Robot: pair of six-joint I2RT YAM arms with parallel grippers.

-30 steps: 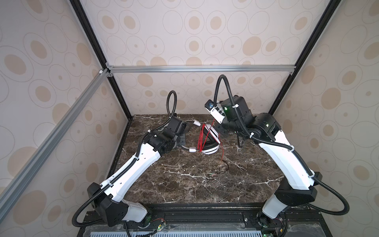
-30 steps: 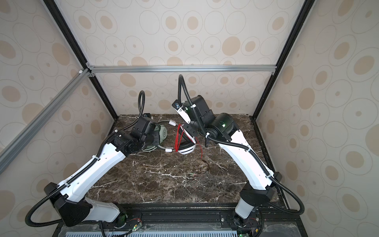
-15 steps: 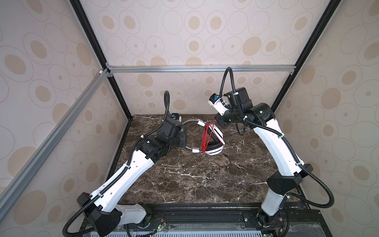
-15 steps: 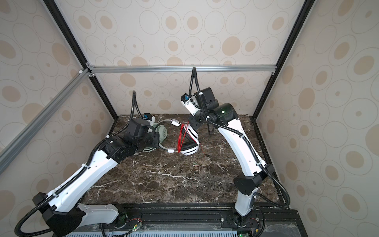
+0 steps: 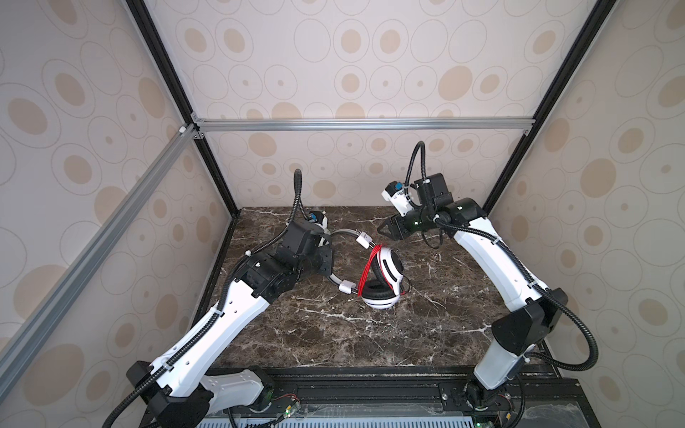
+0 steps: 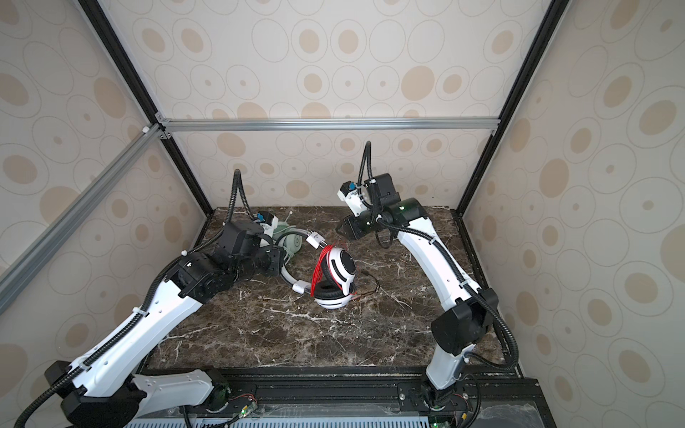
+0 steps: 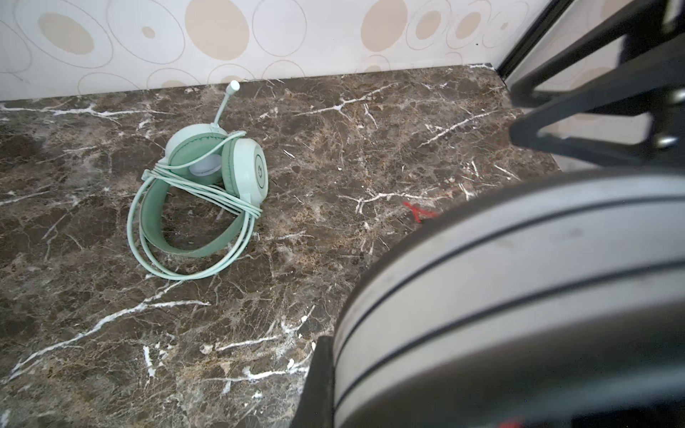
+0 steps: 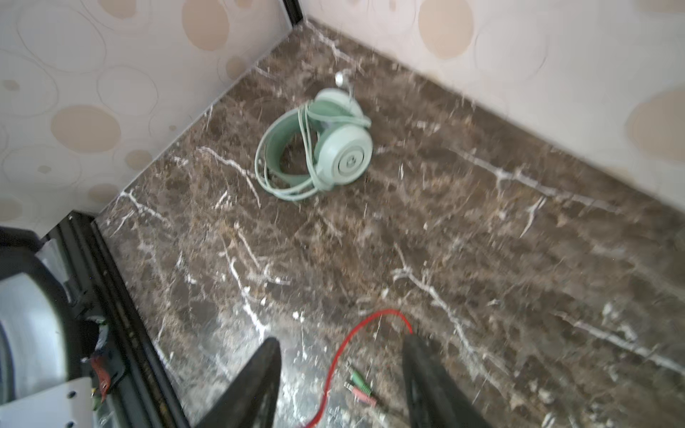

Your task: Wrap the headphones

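The white-and-black headphones [image 5: 383, 276] [image 6: 335, 278] are held up above the marble table [image 5: 333, 333] with their red cable [image 5: 369, 266] wound round the ear cups. My left gripper [image 5: 328, 257] [image 6: 276, 261] is shut on their grey headband [image 5: 343, 232] [image 7: 519, 259]. The cable's loose end and its plugs [image 8: 357, 387] lie on the marble. Over them my right gripper [image 5: 383, 230] [image 6: 339, 228] [image 8: 341, 342] stands open and empty, above and behind the cups. The mint-green headphones [image 6: 293, 242] [image 7: 207, 178] [image 8: 322, 152] lie wrapped at the back left.
Patterned walls and black frame posts [image 5: 222, 185] close in the table at the back and sides. A rail [image 5: 370, 385] runs along the front edge. Bare marble lies in front of the white headphones.
My right gripper has opened, let the red cable drop and moved down a little. The left arm has shifted the held headband slightly.
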